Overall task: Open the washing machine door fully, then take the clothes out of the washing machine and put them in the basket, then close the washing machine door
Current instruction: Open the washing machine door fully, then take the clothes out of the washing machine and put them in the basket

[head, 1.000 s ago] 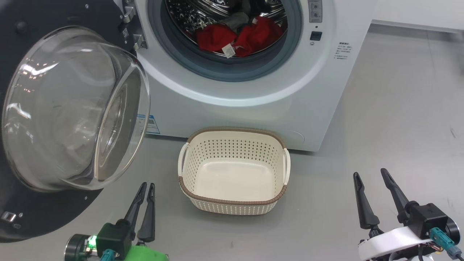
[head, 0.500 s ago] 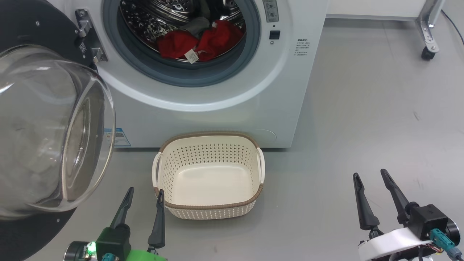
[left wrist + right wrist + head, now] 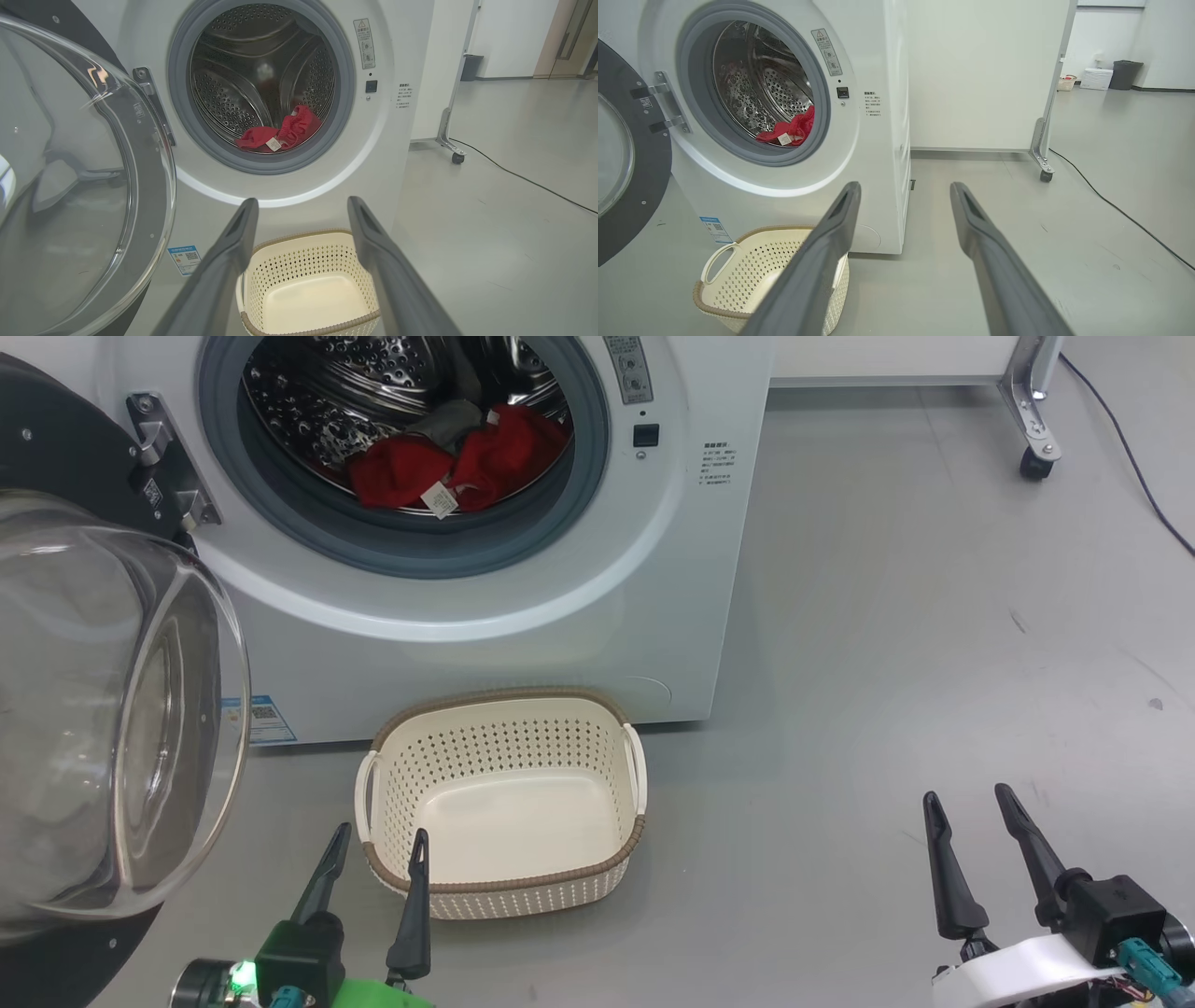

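Left end effector [image 3: 383, 831], right end effector [image 3: 965, 791] released — washing machine [image 3: 523, 616] blue sticker [image 3: 259, 719] text unreadable

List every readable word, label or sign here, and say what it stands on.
No text reads clearly.
Warning sticker on the washing machine: triangle sign, print too small.
Printed block on its front: too small.
Blue sticker with a QR code: blurred.
White tag on the clothes: unreadable.

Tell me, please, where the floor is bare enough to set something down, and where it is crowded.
Free: the grey floor right of the washing machine, up to the wheeled leg and the cable; also right of the basket. Crowded: the left, where the open washing machine door bulges over the floor beside the basket.
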Tool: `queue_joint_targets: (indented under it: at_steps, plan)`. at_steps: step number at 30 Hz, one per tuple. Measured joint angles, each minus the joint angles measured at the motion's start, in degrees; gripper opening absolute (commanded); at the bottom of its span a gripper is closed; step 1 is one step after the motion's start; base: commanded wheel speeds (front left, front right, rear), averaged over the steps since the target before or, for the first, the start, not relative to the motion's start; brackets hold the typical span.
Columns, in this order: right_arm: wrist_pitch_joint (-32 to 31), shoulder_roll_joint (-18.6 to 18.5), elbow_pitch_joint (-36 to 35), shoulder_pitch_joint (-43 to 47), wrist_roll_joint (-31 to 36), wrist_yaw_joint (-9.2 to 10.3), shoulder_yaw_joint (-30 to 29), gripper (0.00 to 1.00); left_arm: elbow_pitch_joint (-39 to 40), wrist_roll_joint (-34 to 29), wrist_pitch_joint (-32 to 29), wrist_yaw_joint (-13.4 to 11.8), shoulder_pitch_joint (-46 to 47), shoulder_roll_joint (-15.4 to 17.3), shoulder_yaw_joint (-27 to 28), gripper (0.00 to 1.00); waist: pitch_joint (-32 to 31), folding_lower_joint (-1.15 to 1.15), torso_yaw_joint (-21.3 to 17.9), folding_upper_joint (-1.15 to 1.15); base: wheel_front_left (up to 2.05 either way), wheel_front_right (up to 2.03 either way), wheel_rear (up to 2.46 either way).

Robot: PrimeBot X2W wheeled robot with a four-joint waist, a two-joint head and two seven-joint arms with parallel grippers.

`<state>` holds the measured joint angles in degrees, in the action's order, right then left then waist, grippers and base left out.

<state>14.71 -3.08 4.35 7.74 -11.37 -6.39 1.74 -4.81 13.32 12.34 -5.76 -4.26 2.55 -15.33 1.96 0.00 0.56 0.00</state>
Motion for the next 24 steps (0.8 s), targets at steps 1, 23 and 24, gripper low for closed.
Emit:
queue_joint_targets:
  at_steps: [1, 23, 24]
  plan:
    - [0.0, 0.0, 0.0, 0.0, 0.0, 0.00, 0.0, 1.00, 0.0, -0.2, 0.0, 0.0, 0.0, 0.0, 0.0, 1.00, 0.0, 0.00, 0.0, 0.00, 0.00, 0.00, 0.00]
    - [0.0, 0.3, -0.3, 0.2, 0.0, 0.01, -0.1, 1.00, -0.4, -0.5, -1.2, -0.5, -0.2, 0.0, -0.1, 1.00, -0.7, 0.00, 0.4, 0.00, 0.00, 0.00, 0.00]
    - [0.0, 0.3, -0.3, 0.2, 0.0, 0.01, -0.1, 1.00, -0.4, -0.5, -1.2, -0.5, -0.2, 0.0, -0.1, 1.00, -0.7, 0.00, 0.4, 0.00, 0.00, 0.00, 0.00]
